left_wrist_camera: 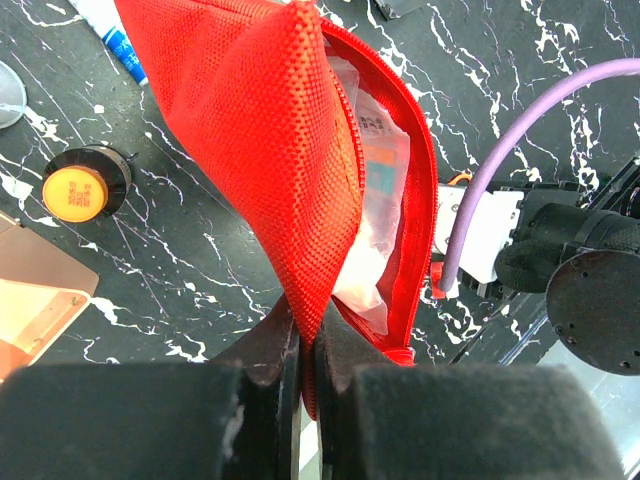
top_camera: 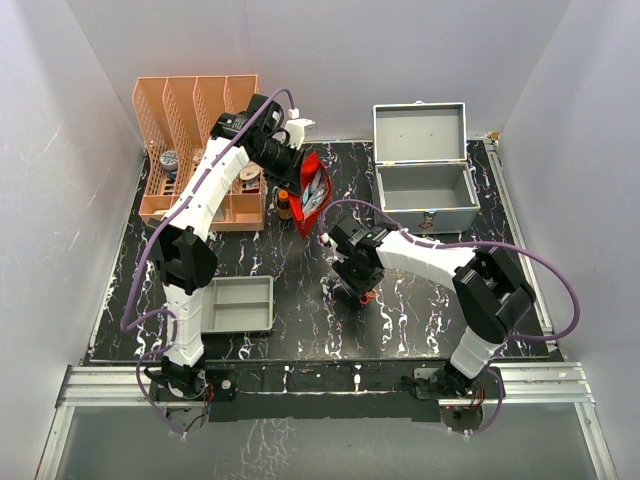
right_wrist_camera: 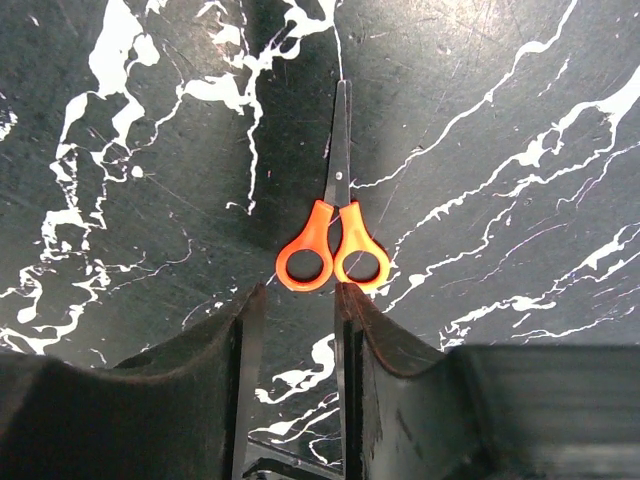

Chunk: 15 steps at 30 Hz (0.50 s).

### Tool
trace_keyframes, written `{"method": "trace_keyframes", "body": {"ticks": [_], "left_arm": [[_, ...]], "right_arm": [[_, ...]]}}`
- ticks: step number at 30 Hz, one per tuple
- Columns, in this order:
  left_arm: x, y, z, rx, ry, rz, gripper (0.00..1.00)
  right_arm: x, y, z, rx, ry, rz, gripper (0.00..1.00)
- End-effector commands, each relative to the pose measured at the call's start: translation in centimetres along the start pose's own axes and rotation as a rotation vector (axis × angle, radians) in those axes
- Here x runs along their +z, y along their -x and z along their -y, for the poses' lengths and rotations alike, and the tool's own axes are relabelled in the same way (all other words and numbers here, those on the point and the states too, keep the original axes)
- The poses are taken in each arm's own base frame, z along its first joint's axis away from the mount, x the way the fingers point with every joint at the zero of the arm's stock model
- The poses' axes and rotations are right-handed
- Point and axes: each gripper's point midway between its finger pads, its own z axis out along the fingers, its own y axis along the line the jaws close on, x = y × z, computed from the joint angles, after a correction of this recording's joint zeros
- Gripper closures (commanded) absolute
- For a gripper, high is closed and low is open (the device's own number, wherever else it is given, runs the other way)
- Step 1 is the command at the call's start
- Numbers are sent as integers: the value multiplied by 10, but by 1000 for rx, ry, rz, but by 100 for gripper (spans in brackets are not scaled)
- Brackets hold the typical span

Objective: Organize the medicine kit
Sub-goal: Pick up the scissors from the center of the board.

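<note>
Pinching one edge of the red pouch [left_wrist_camera: 270,150] between fingers [left_wrist_camera: 260,350] closed tight on the mesh, the left gripper [left_wrist_camera: 308,365] holds the bag with its zip gaping and white packets [left_wrist_camera: 375,220] showing inside. An orange-capped bottle [left_wrist_camera: 75,192] stands on the table [left_wrist_camera: 200,270] off to one side of that gripper, apart from the pouch. The right gripper [right_wrist_camera: 297,296] hangs over the scissors [right_wrist_camera: 337,212], jaws partly open, the orange handles lying just ahead of its fingertips [right_wrist_camera: 250,310], blades closed and pointing away; whether they touch cannot be told. The open grey case [top_camera: 425,190] sits beyond the right gripper, well apart.
</note>
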Motion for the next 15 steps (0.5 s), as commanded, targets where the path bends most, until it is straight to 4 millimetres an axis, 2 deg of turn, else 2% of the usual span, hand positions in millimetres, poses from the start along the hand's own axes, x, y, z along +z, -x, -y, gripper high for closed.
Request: {"method": "trace_keyframes", "body": {"ticks": [1,15], "left_arm": [[-24,6,17,25,-18,44,100],[-24,7,17,26,-18,44,100]], "right_arm": [[3,9,8,-43,-37,31,70],[16,-6,13,-36,-58,-1,72]]}}
